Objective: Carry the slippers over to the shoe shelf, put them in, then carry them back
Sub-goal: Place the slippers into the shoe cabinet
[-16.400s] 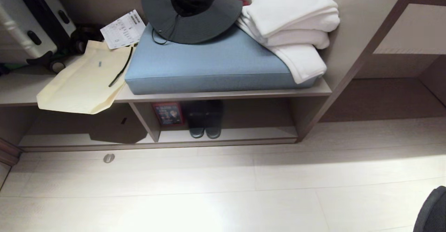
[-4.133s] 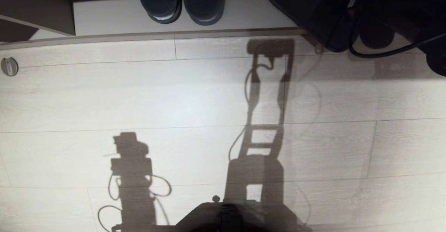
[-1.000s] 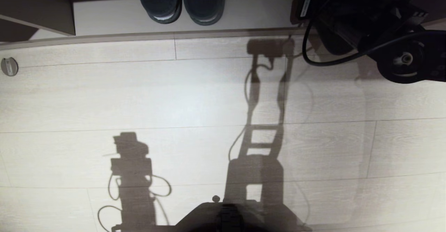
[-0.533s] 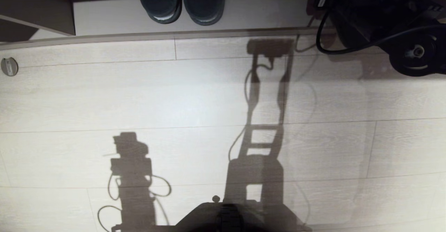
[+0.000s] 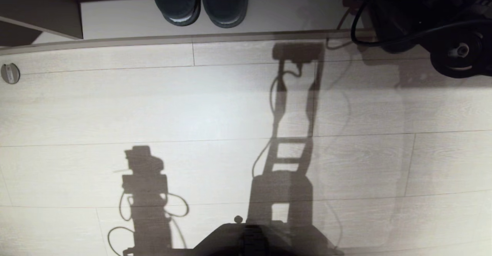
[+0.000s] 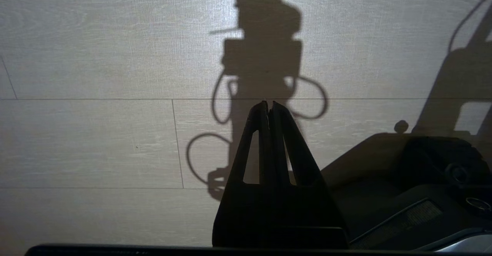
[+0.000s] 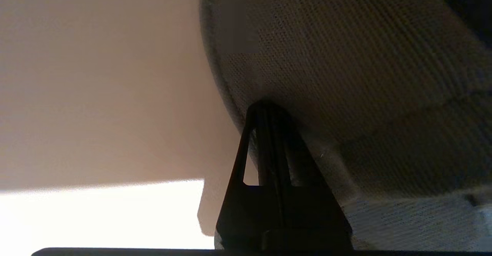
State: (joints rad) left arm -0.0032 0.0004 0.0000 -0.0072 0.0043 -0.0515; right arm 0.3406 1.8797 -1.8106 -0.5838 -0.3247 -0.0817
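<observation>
Two slippers (image 5: 200,6) stand side by side, toes outward, on the pale floor board of the shoe shelf (image 5: 269,15), just beside its upright divider (image 5: 42,8) and at the top edge of the head view. Outward along the same board, at the far right, the right arm (image 5: 419,14) reaches toward the shelf, its cable looping over the front lip. The right wrist view shows the right gripper (image 7: 269,106) with fingers pressed together, tips against the rim of a ribbed grey fabric surface (image 7: 346,75) that appears to be a slipper; whether it is pinched between them cannot be told. The left gripper (image 6: 269,104) hangs over the wooden floor (image 5: 153,106), fingers likewise pressed together, holding nothing. Possible faults: a fabric edge gripped thinly could slip free in transit, and the cable could catch on the shelf lip. Only the head view gives the pair's place in the shelf; only the right wrist view shows the fingertip contact, which the arm hides from the head view.
</observation>
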